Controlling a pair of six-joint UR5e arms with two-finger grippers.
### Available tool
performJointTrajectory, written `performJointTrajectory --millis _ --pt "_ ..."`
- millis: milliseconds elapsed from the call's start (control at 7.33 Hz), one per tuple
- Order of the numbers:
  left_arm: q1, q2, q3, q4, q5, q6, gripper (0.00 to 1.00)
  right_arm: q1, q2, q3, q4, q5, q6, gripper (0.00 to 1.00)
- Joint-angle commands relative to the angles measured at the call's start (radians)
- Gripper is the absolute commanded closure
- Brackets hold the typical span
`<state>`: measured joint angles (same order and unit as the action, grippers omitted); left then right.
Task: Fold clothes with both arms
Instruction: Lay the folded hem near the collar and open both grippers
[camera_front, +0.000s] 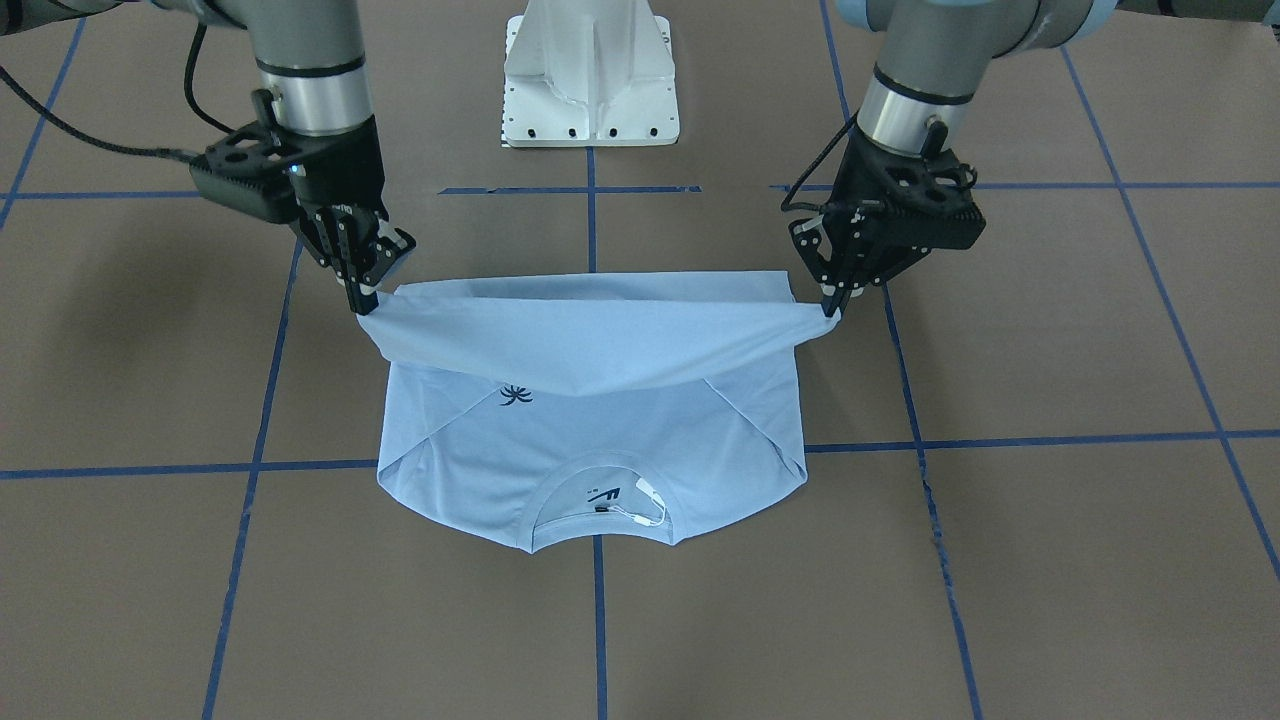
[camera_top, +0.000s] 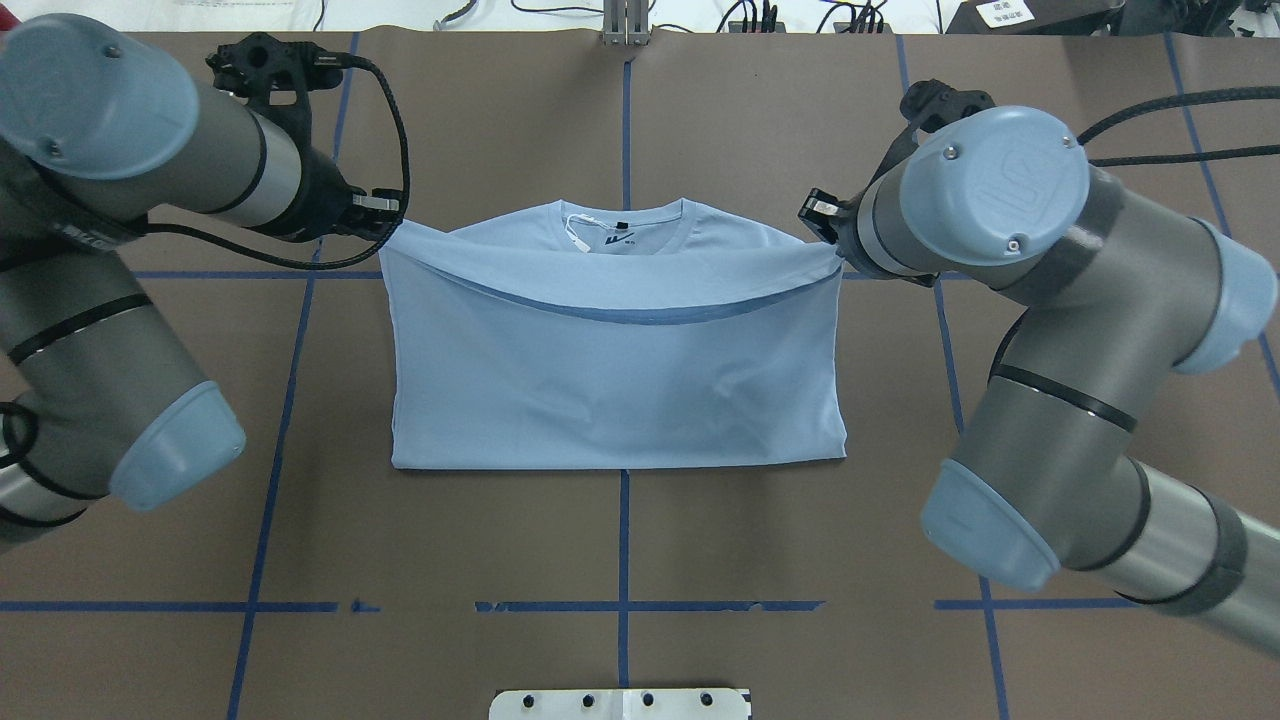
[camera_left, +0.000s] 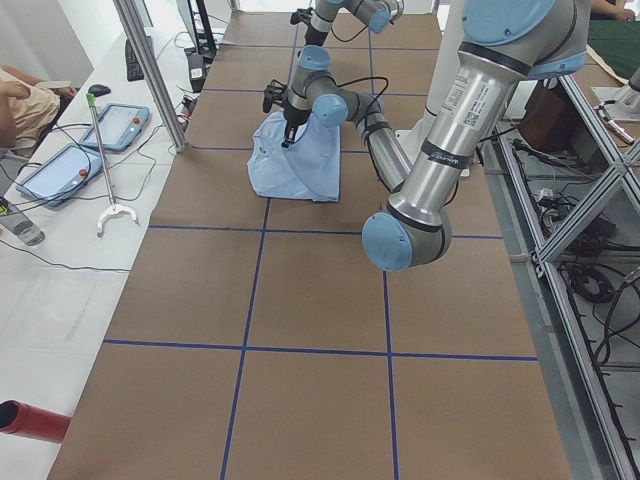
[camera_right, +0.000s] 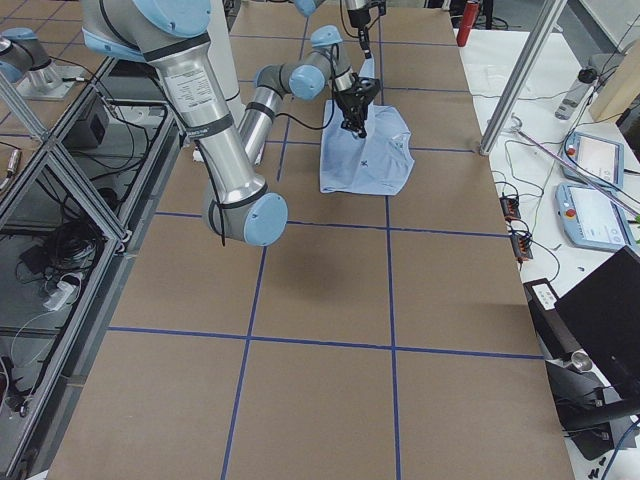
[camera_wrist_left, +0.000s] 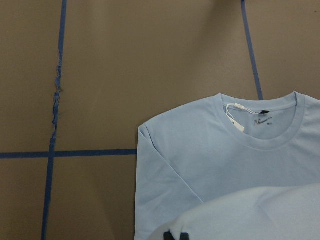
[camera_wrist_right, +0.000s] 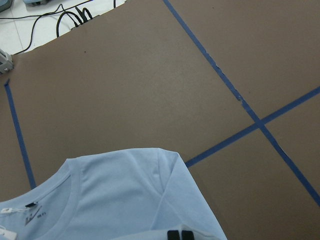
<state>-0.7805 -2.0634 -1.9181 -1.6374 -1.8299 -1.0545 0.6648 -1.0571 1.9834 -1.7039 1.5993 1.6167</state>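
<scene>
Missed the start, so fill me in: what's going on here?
A light blue T-shirt is being folded on the table. The left gripper and the right gripper each pinch a corner of its hem, held above the shirt's body, the edge sagging between them. The collar is uncovered; the fold isn't laid down yet.

From overhead, the folded-over layer of the T-shirt (camera_top: 615, 390) hides its chest print (camera_front: 514, 396), and the right arm (camera_top: 985, 190) covers the right gripper (camera_front: 362, 298). Both wrist views cut the shirt off at their edges. The side views show the left gripper (camera_front: 832, 303) and the right one too small to judge.
</scene>
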Motion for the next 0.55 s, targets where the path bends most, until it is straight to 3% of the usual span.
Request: performJointTrajectory --millis 0,409 --pt "0.0 -0.075 0.242 -0.149 0.053 0.001 1.0 0.019 0.066 -0.249 0.142 -0.005 -0.035 1.0" --pt "0.007 -0.136 0.518 -0.365 0.087 -0.001 1.0 0.016 0.098 -0.487 0.336 -0.01 -0.035 1.0"
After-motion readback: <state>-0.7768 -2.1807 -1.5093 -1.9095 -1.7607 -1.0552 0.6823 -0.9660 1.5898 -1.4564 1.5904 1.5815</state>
